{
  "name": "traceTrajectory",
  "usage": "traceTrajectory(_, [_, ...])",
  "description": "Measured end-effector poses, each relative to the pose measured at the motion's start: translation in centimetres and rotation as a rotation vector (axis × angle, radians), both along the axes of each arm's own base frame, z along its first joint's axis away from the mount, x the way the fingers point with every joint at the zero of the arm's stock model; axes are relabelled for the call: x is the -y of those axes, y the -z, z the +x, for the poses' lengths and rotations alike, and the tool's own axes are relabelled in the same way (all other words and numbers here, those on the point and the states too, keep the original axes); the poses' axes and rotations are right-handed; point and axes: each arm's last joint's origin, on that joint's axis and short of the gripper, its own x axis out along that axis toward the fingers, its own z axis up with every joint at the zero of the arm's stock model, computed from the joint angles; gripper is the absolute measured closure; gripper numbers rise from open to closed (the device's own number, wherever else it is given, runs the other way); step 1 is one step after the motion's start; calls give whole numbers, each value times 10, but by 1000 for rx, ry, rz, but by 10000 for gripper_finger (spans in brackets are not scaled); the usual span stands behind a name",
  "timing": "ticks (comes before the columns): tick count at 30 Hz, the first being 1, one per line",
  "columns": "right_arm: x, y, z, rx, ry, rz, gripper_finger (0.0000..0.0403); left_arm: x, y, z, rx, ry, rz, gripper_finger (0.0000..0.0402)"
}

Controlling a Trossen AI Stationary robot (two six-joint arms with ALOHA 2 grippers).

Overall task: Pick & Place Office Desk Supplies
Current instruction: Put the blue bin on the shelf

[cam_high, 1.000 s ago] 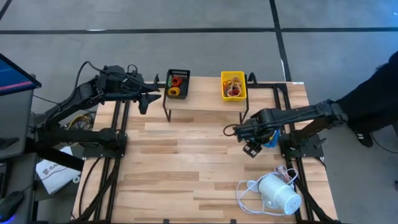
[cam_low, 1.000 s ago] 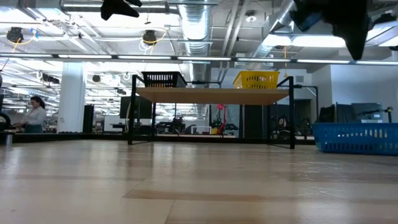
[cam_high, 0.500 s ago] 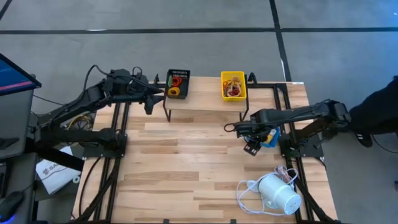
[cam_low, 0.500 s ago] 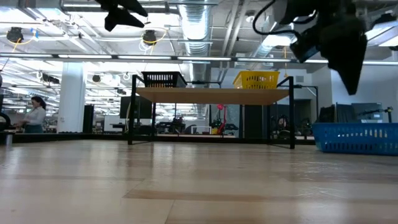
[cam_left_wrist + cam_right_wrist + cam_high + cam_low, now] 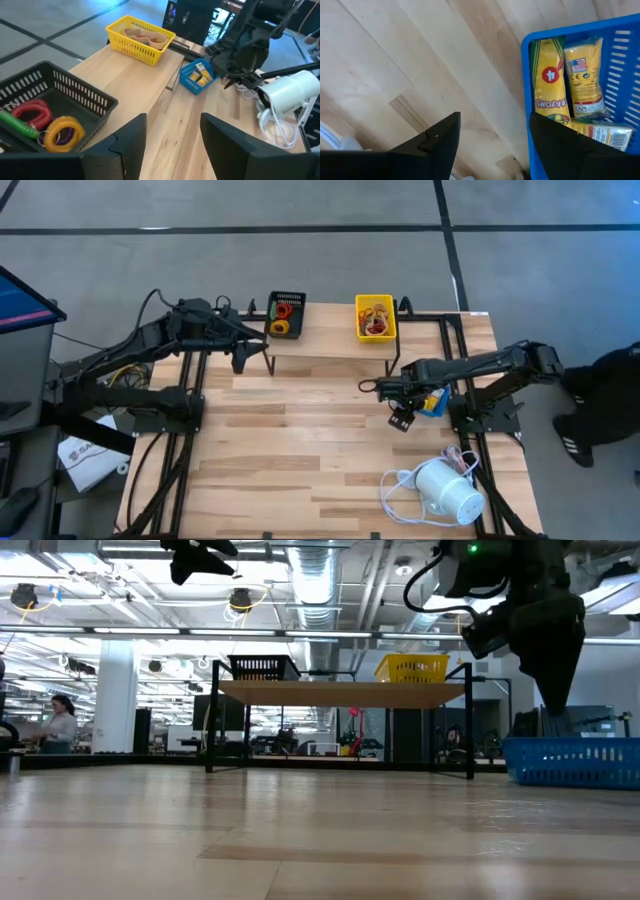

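The black mesh tray (image 5: pixel 60 97) holds a red coil (image 5: pixel 31 112), a green piece and a yellow loop (image 5: pixel 63 134). It stands on a raised shelf (image 5: pixel 325 340) beside the yellow tray (image 5: pixel 375 318), which holds tan and red bits. The blue tray (image 5: pixel 580 75) sits on the table and holds yellow crayon packs (image 5: pixel 549 85). My left gripper (image 5: pixel 172 145) is open and hovers by the shelf's left end, next to the black tray. My right gripper (image 5: pixel 495 145) is open, above the table just left of the blue tray.
A white cylindrical device (image 5: pixel 447 490) with a looped white cord lies near the table's near right corner. The shelf's black legs (image 5: pixel 210 730) stand on the table at the far side. Bare wood (image 5: pixel 300 440) spans the table's middle. A person (image 5: pixel 600 390) stands beyond the right edge.
My left gripper has moved right, toward the black tray at the shelf's left end. My right gripper has come down toward the table beside the blue tray. Neither has taken hold of anything.
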Motion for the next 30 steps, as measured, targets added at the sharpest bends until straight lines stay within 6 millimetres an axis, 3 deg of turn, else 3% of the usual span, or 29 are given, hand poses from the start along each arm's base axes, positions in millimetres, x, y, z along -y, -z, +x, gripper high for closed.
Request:
traceTrajectory(21, [13, 1, 5, 47, 47, -26, 168, 3, -7, 4, 70, 15, 22, 220])
traceTrajectory(30, [31, 1, 3, 33, 240, 56, 168, 3, -7, 4, 75, 9, 7, 220])
